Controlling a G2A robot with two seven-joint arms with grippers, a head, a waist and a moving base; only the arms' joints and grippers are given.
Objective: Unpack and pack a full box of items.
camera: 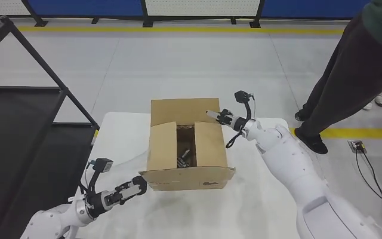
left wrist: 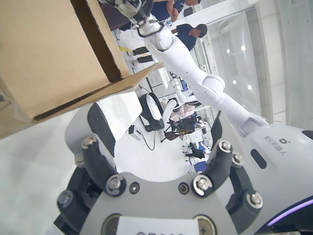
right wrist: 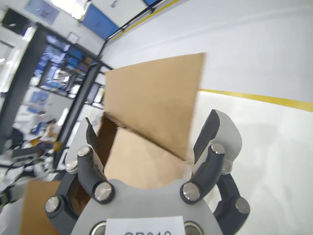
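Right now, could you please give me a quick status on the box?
Left pincer open beside box, near corner. Right pincer open at far flap. Items inside box. Side flaps half cover the opening.

Robot lab: yellow floor line [camera: 179, 28], blue partitions [camera: 83, 6]

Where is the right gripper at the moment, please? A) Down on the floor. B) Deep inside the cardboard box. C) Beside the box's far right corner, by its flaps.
C: the right gripper is open at the far right corner of the cardboard box, next to its far flap and outside the opening.
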